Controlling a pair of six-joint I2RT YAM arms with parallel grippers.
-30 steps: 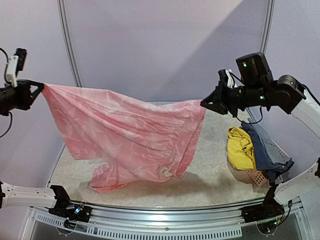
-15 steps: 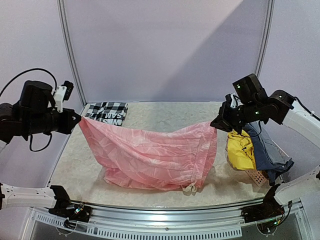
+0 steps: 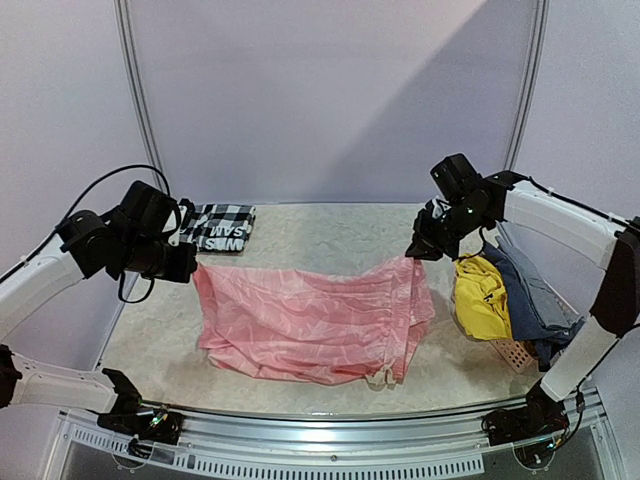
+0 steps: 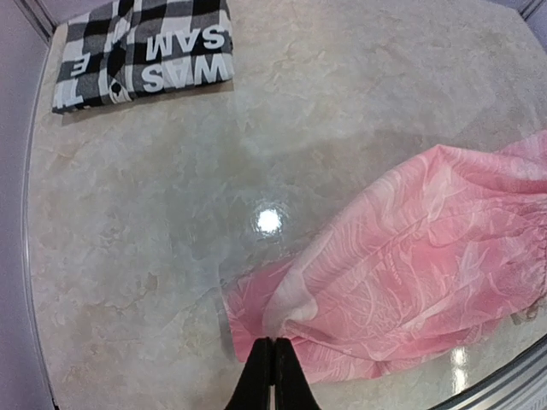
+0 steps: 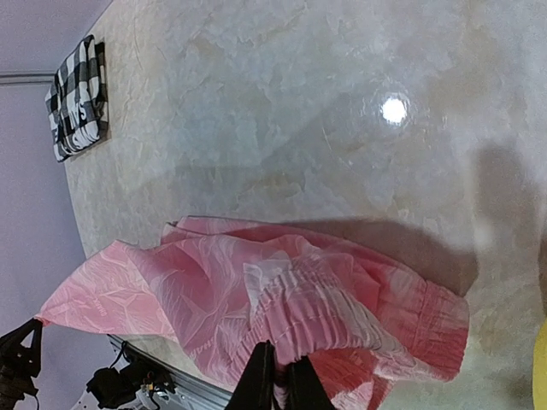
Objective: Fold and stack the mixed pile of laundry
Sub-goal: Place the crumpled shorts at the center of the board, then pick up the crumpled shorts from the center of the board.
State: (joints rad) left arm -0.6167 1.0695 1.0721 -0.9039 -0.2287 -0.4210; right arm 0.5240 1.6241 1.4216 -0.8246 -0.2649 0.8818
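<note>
Both arms have come down and inward since the earlier frames. The pink garment [image 3: 310, 320], which hung stretched in the air between them, now rests its lower part on the table [image 3: 330, 235], with its upper edge still held up. Its long axis runs left to right, roughly along the near edge. The gathered band is at the right end and the plainer end points left.

We see the left gripper [image 3: 185, 266] at the garment's far left corner, well above the table. In its wrist view the fingers [image 4: 267, 376] are pressed together, with the cloth's corner pinched at their tips. The rest of the garment fans away to the right.

The right gripper [image 3: 418, 250] sits above the far right corner, where the cloth rises to meet it. In its wrist view the jaws are nearly closed, nipping a fold of the gathered band, and the cloth spreads away up and to the left.

The checked shirt [image 3: 222, 226] lies folded at the far left, just beyond the left gripper and apart from the pink garment. To the right, the yellow garment [image 3: 480, 297] and blue-grey garment [image 3: 535, 295] drape over the basket [image 3: 515, 352].
</note>
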